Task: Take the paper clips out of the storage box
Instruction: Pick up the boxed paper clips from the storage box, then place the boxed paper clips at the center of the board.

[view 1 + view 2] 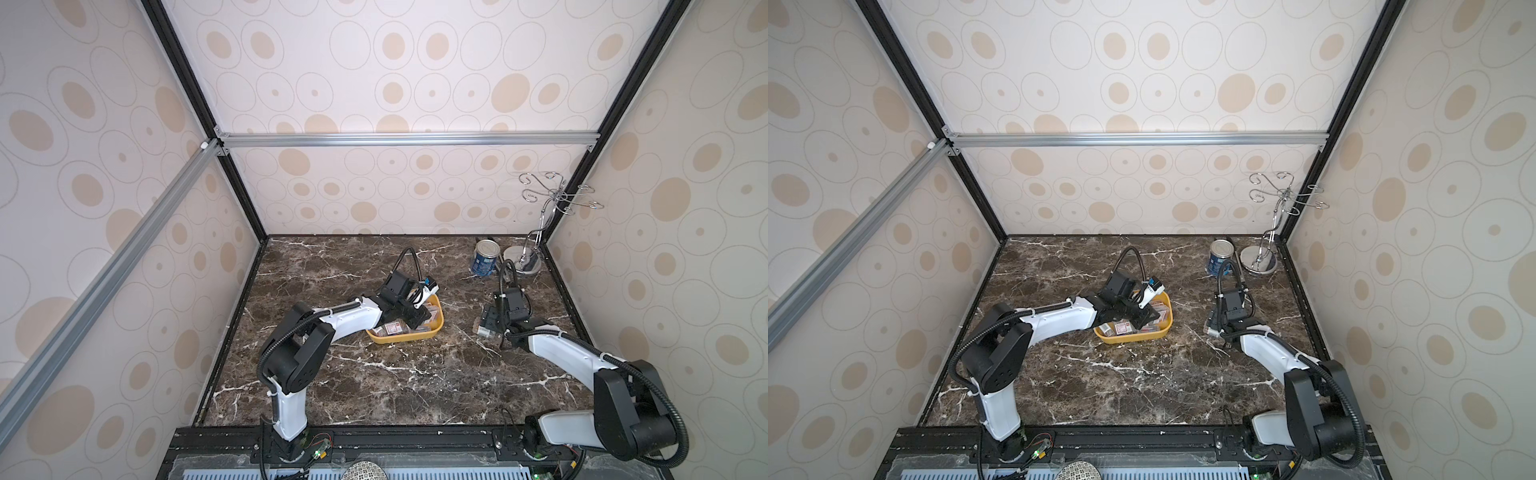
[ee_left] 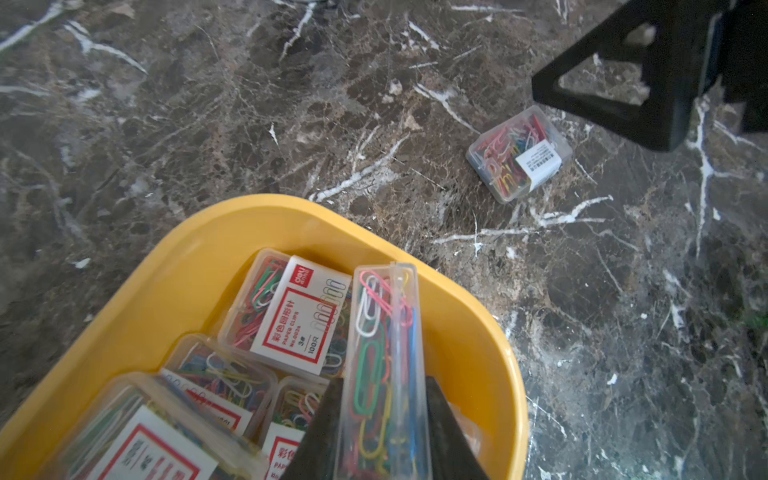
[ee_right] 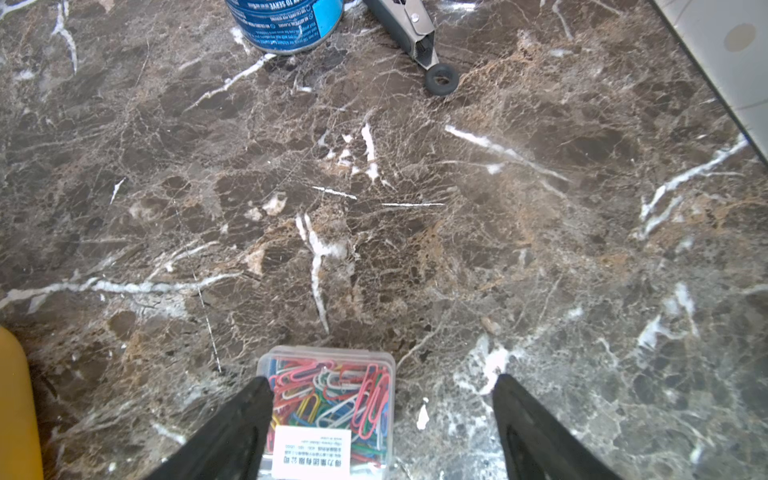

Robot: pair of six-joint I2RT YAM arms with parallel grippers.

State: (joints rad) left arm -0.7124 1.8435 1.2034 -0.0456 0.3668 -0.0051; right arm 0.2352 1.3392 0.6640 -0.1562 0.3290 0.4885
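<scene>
At least six clip boxes (image 2: 291, 316), one tray (image 2: 166, 282), one can (image 1: 485, 257), one stand (image 1: 519, 252).

Counter (image 1: 374, 374): dark brown marble-look surface, white veins, polished, faint sheen.
Storage box (image 2: 174, 299): yellow plastic, smooth, glossy.
Paper clips (image 2: 299, 311): clear hard plastic cases, glossy; white-and-red paper labels; clips inside brightly coloured, smooth.
Tin can (image 3: 286, 25): metal, glossy blue printed label.
Wire stand (image 1: 557, 195), far right corner: bright chromed metal.
Right pincer (image 3: 380, 377): fingers (image 3: 232, 432) matt black plastic.
Arm shells (image 1: 353, 320): smooth white plastic.
Frame rails (image 1: 374, 139): satin aluminium.
</scene>
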